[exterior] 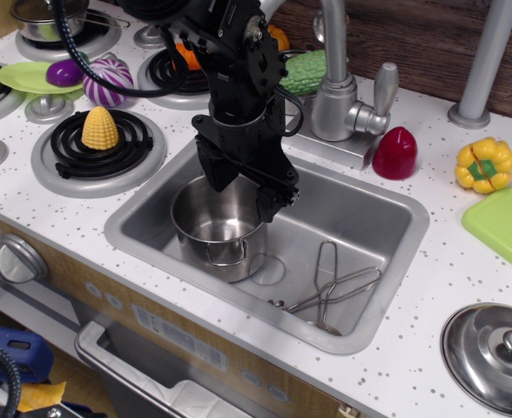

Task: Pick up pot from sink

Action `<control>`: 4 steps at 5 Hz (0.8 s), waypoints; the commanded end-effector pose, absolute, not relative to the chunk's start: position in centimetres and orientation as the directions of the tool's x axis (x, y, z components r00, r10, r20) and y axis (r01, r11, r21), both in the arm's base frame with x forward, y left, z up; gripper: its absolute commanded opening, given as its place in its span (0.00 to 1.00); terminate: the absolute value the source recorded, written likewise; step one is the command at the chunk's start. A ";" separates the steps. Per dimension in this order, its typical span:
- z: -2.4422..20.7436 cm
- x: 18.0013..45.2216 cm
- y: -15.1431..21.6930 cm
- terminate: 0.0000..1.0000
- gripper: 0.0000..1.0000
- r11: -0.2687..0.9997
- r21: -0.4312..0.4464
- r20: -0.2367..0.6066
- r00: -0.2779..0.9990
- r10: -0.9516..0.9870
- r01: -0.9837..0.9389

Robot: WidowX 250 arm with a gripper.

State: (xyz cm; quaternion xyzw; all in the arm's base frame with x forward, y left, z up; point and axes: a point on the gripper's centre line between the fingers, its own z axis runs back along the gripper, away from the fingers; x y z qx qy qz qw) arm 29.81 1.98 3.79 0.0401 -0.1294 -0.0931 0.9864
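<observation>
You're looking at the pincer [241, 193] hanging spread over the pot [218, 228], one finger over the pot's opening, the other at its back-right rim. It looks to be straddling the right wall, but I can't tell whether either finger is touching metal. Nothing is being pinched yet.

The pot is sitting upright on the floor of the sink [373, 202], in the sink's left half, with one wire loop handle facing the front. It looks empty. So by my read the approach is done or nearly done, while the closing, the grip and the lift are all outstanding.

Working outward from the pot: the drain mark [266, 268] is lying just right of its base, and wire tongs [330, 286] are lying further right on the sink floor, apart from the pot. The faucet [336, 78] is standing behind the sink, close behind the arm. On the surface [430, 348], a steel lid [497, 355] is resting right of the sink's front corner, and a corn cob [99, 129] is sitting on the burner left of the sink.
</observation>
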 end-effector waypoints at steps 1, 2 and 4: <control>3.8 29.8 2.0 0.00 1.00 0.979 0.103 0.248 0.949 -0.194 0.173; 2.4 29.4 2.0 0.00 1.00 0.983 0.079 0.259 0.949 -0.180 0.165; 0.0 30.4 2.2 0.00 1.00 0.982 0.073 0.261 0.947 -0.185 0.172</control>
